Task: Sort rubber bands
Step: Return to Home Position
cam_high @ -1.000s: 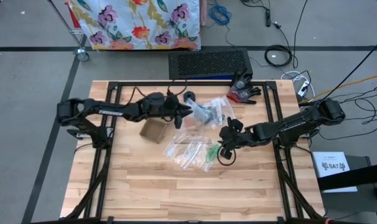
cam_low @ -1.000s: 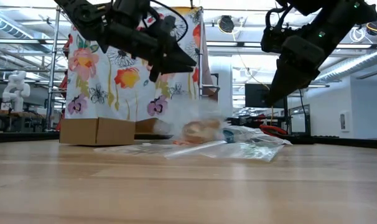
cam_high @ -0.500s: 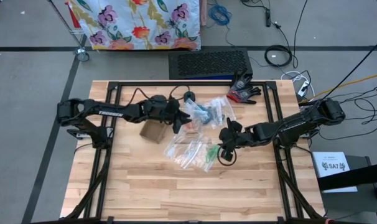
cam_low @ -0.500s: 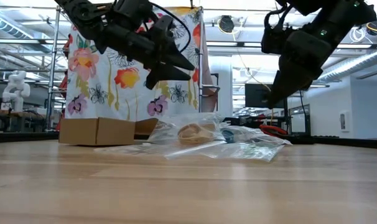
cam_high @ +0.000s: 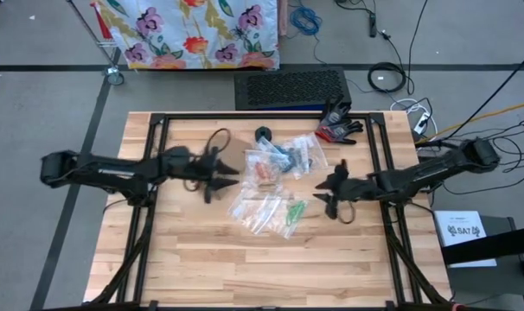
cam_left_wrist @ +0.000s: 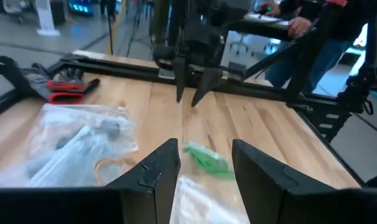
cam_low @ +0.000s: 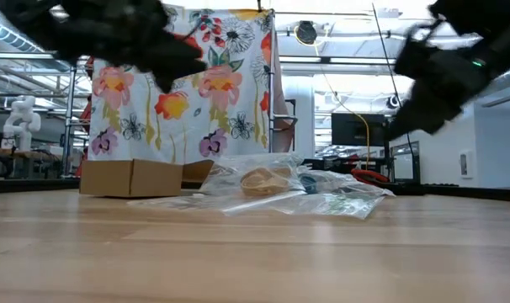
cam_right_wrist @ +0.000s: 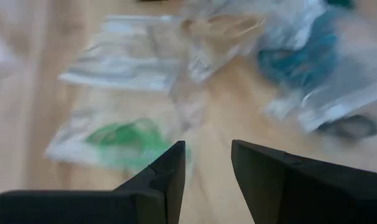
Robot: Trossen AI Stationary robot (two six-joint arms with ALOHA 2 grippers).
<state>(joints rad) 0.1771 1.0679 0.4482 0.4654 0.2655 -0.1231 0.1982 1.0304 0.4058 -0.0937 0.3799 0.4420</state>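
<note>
High view showed the rubber bands [cam_high: 271, 164] as small clumps of thin loops inside a heap of clear plastic zip bags [cam_high: 253, 207] at the middle of the pale wooden table [cam_high: 245, 268]. An orange-tan clump [cam_high: 260, 169] lay to the left, a blue clump [cam_high: 284, 155] just behind it, and a green clump [cam_high: 294, 210] nearer the front. In the low view a brown cardboard box [cam_low: 133, 177] stood just left of the bags.

The left gripper [cam_left_wrist: 204, 150] hung left of the heap with its fingers well apart, holding nothing; the green clump showed through the gap. The right gripper [cam_right_wrist: 207, 149] hung right of the heap, also spread and empty. Both arms were smeared in the low view but seemed clear of the bags. A black-and-red glove [cam_high: 338, 128] lay at the far edge.
</note>
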